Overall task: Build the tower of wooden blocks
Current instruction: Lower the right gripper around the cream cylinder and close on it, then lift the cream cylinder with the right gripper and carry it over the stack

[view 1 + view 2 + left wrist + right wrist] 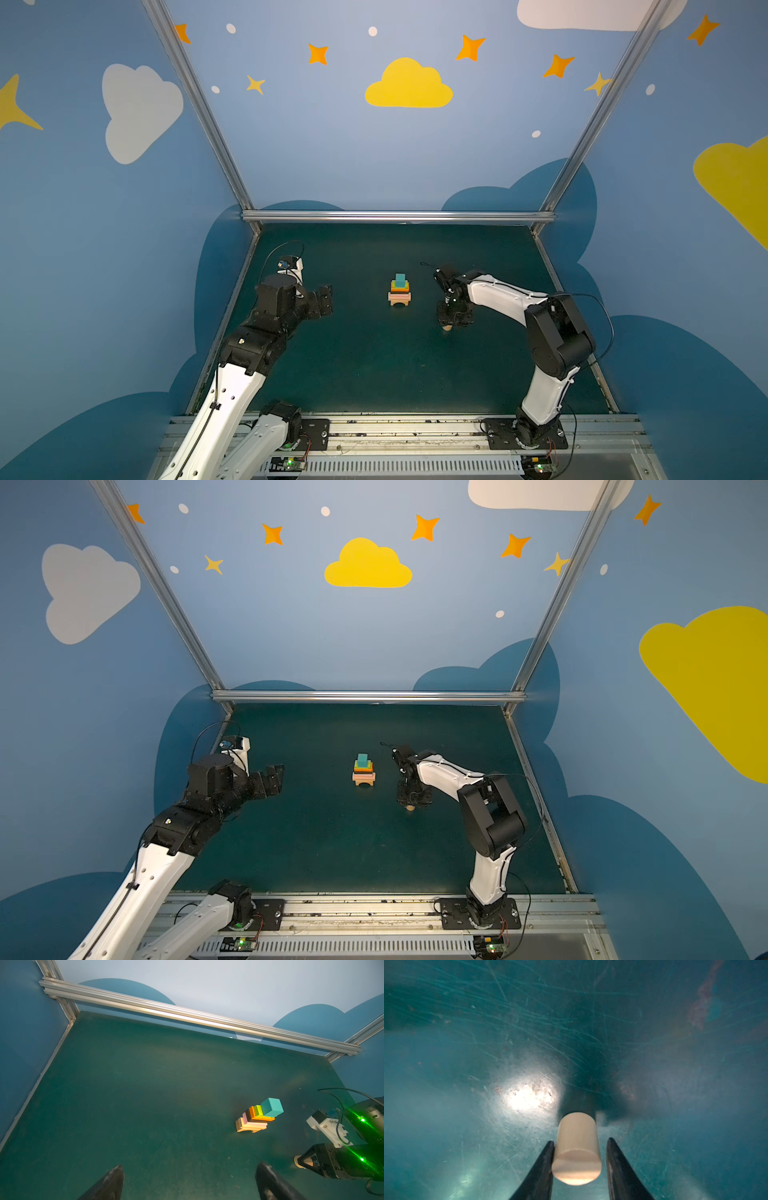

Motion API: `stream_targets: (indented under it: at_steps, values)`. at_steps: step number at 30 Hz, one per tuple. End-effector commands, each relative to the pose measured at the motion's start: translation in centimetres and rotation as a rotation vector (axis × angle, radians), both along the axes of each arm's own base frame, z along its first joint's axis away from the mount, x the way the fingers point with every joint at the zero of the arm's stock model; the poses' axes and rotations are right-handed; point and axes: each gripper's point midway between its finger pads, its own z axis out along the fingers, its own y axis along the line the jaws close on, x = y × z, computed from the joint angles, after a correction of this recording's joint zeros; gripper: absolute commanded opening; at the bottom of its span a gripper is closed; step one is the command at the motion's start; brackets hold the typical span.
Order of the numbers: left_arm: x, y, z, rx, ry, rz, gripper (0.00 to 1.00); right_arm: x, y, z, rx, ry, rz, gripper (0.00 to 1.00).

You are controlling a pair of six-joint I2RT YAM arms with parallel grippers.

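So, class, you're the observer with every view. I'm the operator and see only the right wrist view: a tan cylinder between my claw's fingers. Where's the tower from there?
Observer: In a top view the tower stands to the left of your right claw, apart from it.
Operator: What's on top of it?
Observer: A teal cube, sitting on a lime green brick.
Operator: And the other arm?
Observer: The left claw is open and holds nothing. It is on the far side of the tower from yours.
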Motion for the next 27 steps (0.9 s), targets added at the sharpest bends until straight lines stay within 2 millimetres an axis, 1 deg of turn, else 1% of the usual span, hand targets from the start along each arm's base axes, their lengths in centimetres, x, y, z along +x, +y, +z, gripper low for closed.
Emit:
stream_targets:
  at_steps: [1,12,15,20,23,27]
  values:
    - [0.2,0.0,0.1,-0.011,-0.009,0.006,0.98,0.2,0.1,0.9,0.025,-0.018,-0.011,0.38]
    - [0.4,-0.1,0.0,-0.018,-0.006,-0.001,0.98,0.1,0.2,1.0,0.028,-0.014,-0.008,0.32]
    - [0.4,-0.1,0.0,-0.02,-0.002,0.0,0.98,0.3,0.2,1.3,0.025,-0.017,-0.005,0.32]
    - [0.4,-0.1,0.0,-0.023,-0.003,-0.001,0.98,0.6,0.2,2.9,0.003,-0.022,0.027,0.3]
    - [0.4,-0.2,0.0,-0.029,-0.002,-0.004,0.98,1.0,0.3,4.4,-0.034,-0.032,0.066,0.29]
    - [0.3,-0.2,0.2,-0.033,-0.006,-0.007,0.98,1.7,0.8,6.7,-0.029,-0.056,0.105,0.28]
